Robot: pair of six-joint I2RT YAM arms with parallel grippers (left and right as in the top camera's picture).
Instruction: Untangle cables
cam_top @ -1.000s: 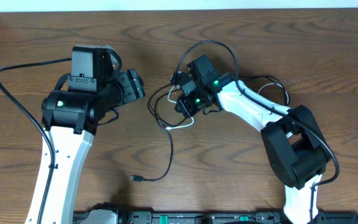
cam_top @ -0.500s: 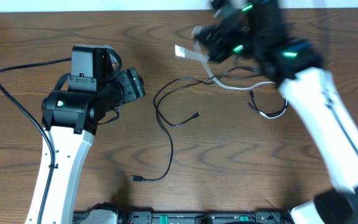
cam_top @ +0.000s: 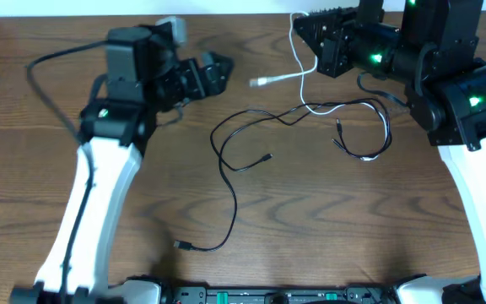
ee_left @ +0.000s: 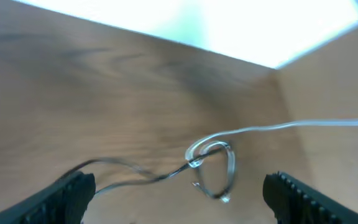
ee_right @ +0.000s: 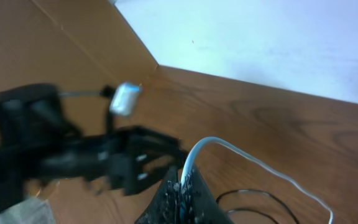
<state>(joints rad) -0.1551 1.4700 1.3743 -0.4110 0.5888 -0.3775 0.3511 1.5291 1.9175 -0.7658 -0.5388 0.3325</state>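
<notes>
The white cable (cam_top: 299,63) hangs from my right gripper (cam_top: 304,25), which is shut on it near the table's back edge. Its plug (cam_top: 260,82) hangs in the air, and the rest trails right, crossing the black cable (cam_top: 230,181). The black cable lies in loose loops mid-table, one end at the front (cam_top: 184,245). The right wrist view shows the jaws (ee_right: 182,186) pinching the white cable (ee_right: 229,149). My left gripper (cam_top: 222,69) is open and empty, left of the white plug. Its wrist view shows the wide-apart fingers (ee_left: 179,199) and blurred cable loops (ee_left: 213,165) ahead.
The wooden table (cam_top: 353,236) ends at a white wall along the back. My left arm (ee_right: 73,155) shows in the right wrist view, opposite the right gripper. Thick black robot wires (cam_top: 53,55) run beside the left arm.
My right gripper has lifted the white cable up and toward the back, pulling it out of the tangle. My left arm has swung back and right, toward the white plug.
</notes>
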